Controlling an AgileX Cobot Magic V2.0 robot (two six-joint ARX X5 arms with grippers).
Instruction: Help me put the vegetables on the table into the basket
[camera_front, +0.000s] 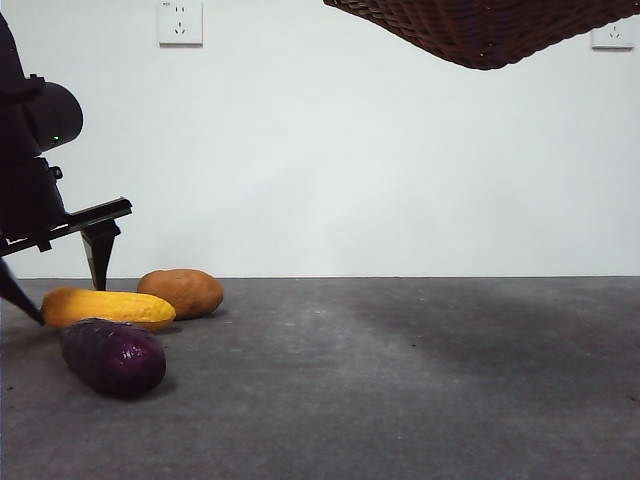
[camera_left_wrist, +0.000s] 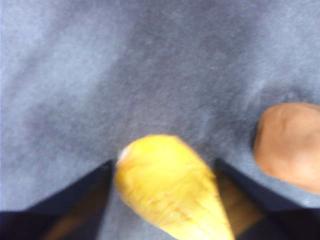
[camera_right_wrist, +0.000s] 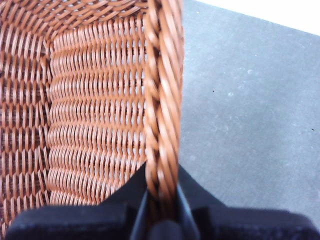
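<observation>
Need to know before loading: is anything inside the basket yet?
The basket hangs from the right hand; the visible corner holds nothing. The rest is out of frame.

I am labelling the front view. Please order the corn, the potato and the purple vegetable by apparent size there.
1. Corn: the longest.
2. Purple vegetable: but it lies nearest the camera, which enlarges it.
3. Potato: looks smallest, but lies farthest and is partly hidden by the corn, so unsure.

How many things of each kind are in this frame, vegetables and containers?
Vegetables: 3, namely the long yellow corn cob, the oval orange-brown potato and the glossy dark purple oblong vegetable
Containers: 1, the brown woven wicker basket, lifted above the table
Total: 4
</observation>
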